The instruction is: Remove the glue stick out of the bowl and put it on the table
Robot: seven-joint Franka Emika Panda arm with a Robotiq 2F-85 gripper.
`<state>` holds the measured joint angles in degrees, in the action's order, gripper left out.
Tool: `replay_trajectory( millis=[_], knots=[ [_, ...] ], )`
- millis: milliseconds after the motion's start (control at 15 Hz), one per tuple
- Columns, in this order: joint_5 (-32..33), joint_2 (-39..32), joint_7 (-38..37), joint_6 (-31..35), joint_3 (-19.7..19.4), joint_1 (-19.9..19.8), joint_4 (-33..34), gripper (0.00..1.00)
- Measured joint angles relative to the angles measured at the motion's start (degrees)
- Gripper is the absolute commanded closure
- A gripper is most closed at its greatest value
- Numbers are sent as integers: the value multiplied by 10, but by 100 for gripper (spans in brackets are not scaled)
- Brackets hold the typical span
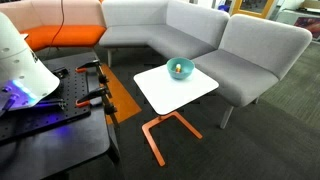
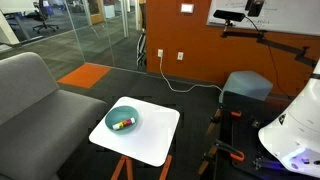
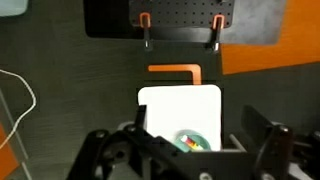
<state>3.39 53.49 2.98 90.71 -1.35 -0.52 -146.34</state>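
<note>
In the wrist view the gripper (image 3: 190, 162) hangs well above the table (image 3: 165, 105). Its jaws are spread wide, one finger (image 3: 112, 155) on the left and its partner on the right, with nothing between them. Far below the gap lies the teal bowl (image 3: 192, 140), at the near edge of the white top (the gripper's body hides part of it). A small reddish speck shows inside, too blurred there to name.

Both exterior views make it plain: the glue stick (image 2: 122, 125) (image 1: 177, 70) lies inside the bowl (image 2: 123, 119) (image 1: 181, 68), on its bottom. The bowl stands on the table (image 2: 150, 140) (image 1: 165, 92), toward the side beside the grey sofa (image 1: 190, 30) (image 2: 35, 100), and the rest of the top is bare. The table's orange frame (image 1: 160, 130) rests on dark carpet.

The white arm (image 1: 18, 55) (image 2: 295, 125) rises from the black workbench (image 1: 50, 125), well apart from the table. Orange-handled clamps (image 1: 95, 85) lie on the bench's side nearest the table (in the wrist view they sit at the far edge, beyond the orange frame).
</note>
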Motion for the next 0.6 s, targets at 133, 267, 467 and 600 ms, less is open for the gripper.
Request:
replay_trajectory(
  millis=[133,267,467,600],
  knots=[
    [0,0,0,0,0,0,0,0],
    [0,0,0,0,0,0,0,0],
    [0,-1,0,0,0,1,0,0],
    [-2,-12,0,18,1,7,-6,0]
  ],
)
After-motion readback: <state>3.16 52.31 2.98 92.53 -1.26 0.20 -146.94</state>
